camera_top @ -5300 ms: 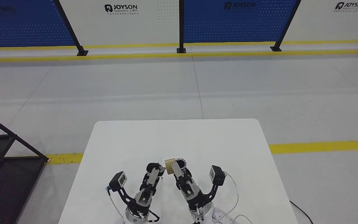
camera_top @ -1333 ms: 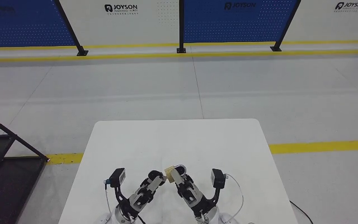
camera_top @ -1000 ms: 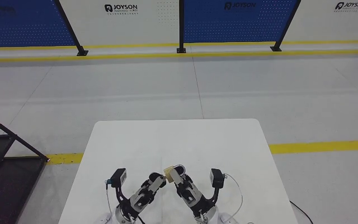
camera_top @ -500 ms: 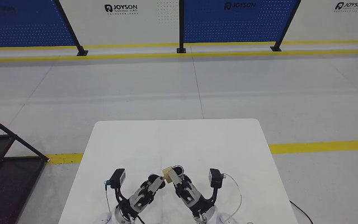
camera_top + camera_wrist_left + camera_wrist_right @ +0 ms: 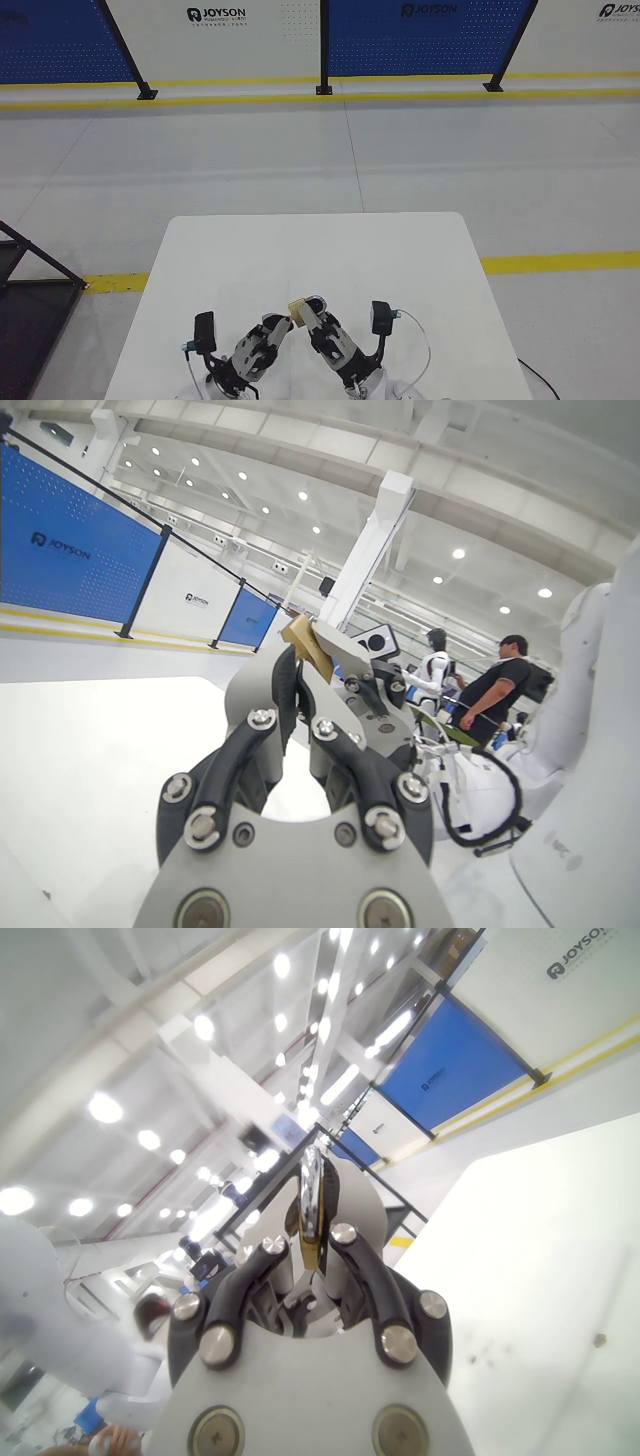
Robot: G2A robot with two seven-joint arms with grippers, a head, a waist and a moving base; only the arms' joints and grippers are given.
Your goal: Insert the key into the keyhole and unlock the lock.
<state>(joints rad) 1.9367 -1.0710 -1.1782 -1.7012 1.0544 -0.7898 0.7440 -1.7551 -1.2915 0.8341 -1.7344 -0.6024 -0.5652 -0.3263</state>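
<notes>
Above the near edge of the white rectangular table (image 5: 400, 260), the left arm (image 5: 255, 348) and the right arm (image 5: 335, 345) sit closer to that edge than they did five seconds ago. The small brass padlock (image 5: 297, 309) carried between them has come back with them, clear of the tabletop. Within the last second the black camera box (image 5: 204, 332) on the left arm has swung from lying slantwise to standing almost edge-on in the top view, while the right arm has barely shifted. I read that as the left wrist rolling, which fits a key being turned in the keyhole rather than one being lined up. Insertion therefore looks done or nearly so, and unlocking is probably the step in hand, though I cannot tell whether the shackle has sprung. The right gripper (image 5: 316, 1208) is clamped on the padlock's flat faces, with the brass body between its fingers and the chrome shackle (image 5: 311, 1173) poking out past the fingertips, away from the table's near edge. The left gripper (image 5: 295, 672) is pinched almost fully together, its black ribbed pads (image 5: 285, 680) meeting right at one end of the padlock's body. What they grip is almost wholly hidden; by the task it should be the key, but how deep it sits cannot be made out.
</notes>
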